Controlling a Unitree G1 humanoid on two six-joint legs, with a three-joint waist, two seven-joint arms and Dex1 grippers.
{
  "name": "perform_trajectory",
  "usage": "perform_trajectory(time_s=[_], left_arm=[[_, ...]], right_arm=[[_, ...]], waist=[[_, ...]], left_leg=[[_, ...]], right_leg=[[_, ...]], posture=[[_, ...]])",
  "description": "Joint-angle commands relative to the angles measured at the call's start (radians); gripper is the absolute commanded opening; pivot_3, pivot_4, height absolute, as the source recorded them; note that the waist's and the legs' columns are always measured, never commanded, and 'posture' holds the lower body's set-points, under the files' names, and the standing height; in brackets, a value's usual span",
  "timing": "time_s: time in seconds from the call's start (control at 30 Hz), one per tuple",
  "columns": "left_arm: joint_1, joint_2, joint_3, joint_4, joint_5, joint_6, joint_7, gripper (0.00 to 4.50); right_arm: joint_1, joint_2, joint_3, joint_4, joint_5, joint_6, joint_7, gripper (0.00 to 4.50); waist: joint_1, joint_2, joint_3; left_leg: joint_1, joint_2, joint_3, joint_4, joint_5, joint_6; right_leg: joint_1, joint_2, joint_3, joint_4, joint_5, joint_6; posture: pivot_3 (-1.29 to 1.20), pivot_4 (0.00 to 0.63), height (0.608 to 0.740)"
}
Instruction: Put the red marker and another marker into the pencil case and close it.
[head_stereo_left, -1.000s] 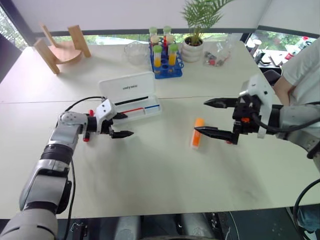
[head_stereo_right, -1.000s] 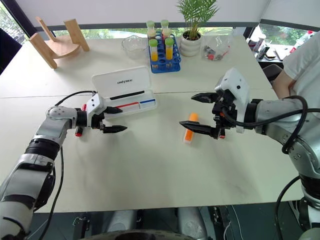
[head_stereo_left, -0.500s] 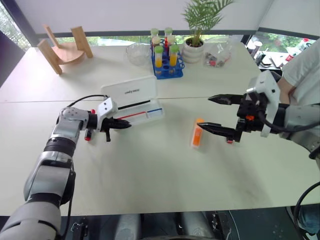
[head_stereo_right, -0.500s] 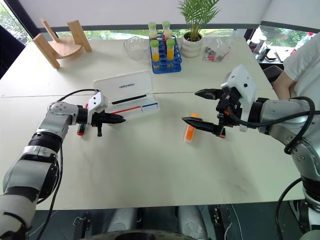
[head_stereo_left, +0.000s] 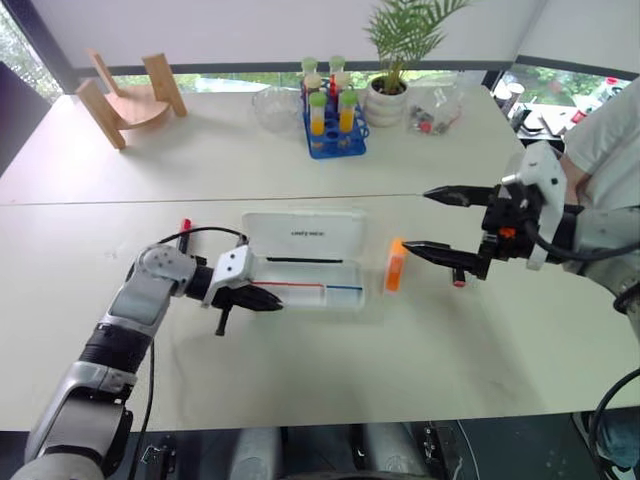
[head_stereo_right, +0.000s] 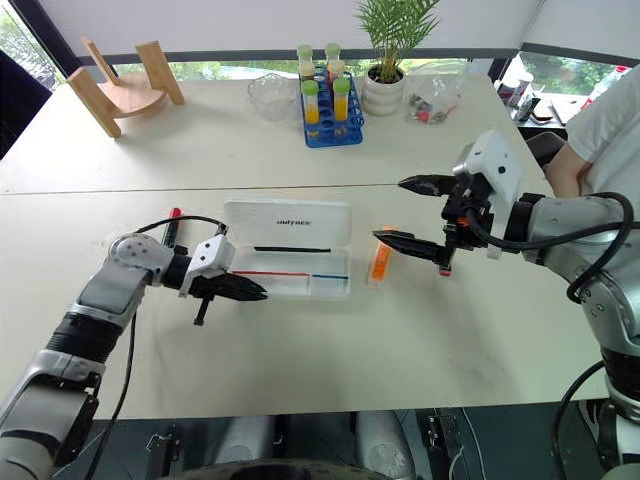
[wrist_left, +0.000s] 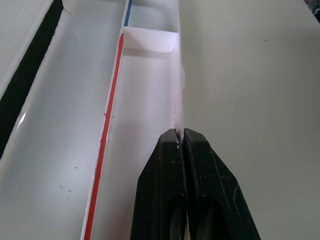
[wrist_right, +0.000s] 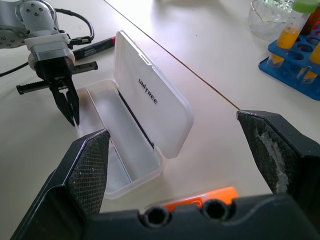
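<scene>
Hidden: you see just a short piece of the red marker (head_stereo_right: 172, 226) past your left arm, red cap end showing; only a bit of the orange highlighter (head_stereo_left: 396, 265) sits under your right claw's lower finger.
Hard to read: the contents of the clear bag (head_stereo_right: 432, 100) at the far right are too small to tell.
Left claw (wrist_left: 181, 136): pressed together, pinching the thin near wall of the pencil case (head_stereo_right: 290, 252) at its left end.
Right claw (head_stereo_right: 415, 212): spread wide, hanging above the highlighter, holding nothing.
Pencil case: open in the middle of the counter (head_stereo_left: 330, 370), lid tilted up on the far side, a red-and-blue line along the divider and a black strip inside.
Red marker place: on the counter, left of the case, outside it.
Highlighter place: just beside the case's right end, outside it.
Surface: you have a pale counter with a seam running across it.
Room: windows behind; blue rack of tubes (head_stereo_left: 331, 112), potted plant (head_stereo_left: 392, 60), wooden stand (head_stereo_left: 128, 95) at the far edge; a person in white at the right edge.
Writing: the lid reads "UNITREE" in black.
</scene>
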Motion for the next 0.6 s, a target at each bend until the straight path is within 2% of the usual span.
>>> perform_trajectory(time_s=[0.03,0.13,0.37,0.4,0.53,0.6], left_arm=[[0.030,0.016,-0.017,-0.018,0.015,0.013,0.030,0.04],[0.045,0.017,-0.007,-0.037,0.006,0.031,0.057,0.91],[0.097,0.074,0.068,-0.206,-0.081,0.112,0.094,4.24],[0.110,0.091,0.086,-0.250,-0.104,0.135,0.097,4.46],[0.196,0.190,0.203,-0.461,-0.216,0.252,0.120,4.46],[0.260,0.240,0.303,-0.560,-0.279,0.334,0.160,4.46]], right_arm=[[-0.009,0.008,-0.006,-0.004,-0.017,-0.034,0.013,4.50],[-0.007,0.014,-0.001,0.000,-0.027,-0.041,0.020,4.50],[-0.003,0.022,0.003,0.006,-0.037,-0.050,0.032,4.50],[-0.002,0.022,0.002,0.008,-0.036,-0.051,0.034,4.50],[0.001,0.027,0.009,0.016,-0.041,-0.059,0.040,4.50],[-0.006,0.034,0.018,0.019,-0.042,-0.059,0.039,4.50]], waist=[[0.000,0.000,0.000],[-0.001,0.000,0.000],[-0.002,0.000,0.000],[-0.002,0.000,0.000],[-0.004,0.000,0.000],[-0.005,0.001,0.000]], left_leg=[[0.000,0.000,0.000,0.000,0.000,0.000],[0.000,0.000,0.000,0.001,0.000,0.000],[0.000,0.000,-0.001,0.007,0.000,0.000],[0.000,0.000,-0.001,0.008,0.000,0.000],[0.000,0.001,-0.001,0.008,0.000,0.000],[0.000,0.002,-0.001,0.008,0.000,0.000]], right_leg=[[0.000,0.000,0.000,0.000,0.000,0.000],[0.000,0.000,0.000,0.001,0.000,0.000],[0.001,0.000,0.000,0.006,0.000,0.000],[0.001,0.000,0.000,0.006,0.000,0.000],[0.001,0.001,0.000,0.007,0.000,0.000],[0.001,0.001,0.000,0.007,0.000,0.000]], posture=[[0.00,0.150,0.740],[0.00,0.150,0.740],[0.00,0.150,0.740],[0.00,0.150,0.740],[0.00,0.150,0.740],[0.00,0.150,0.740]])
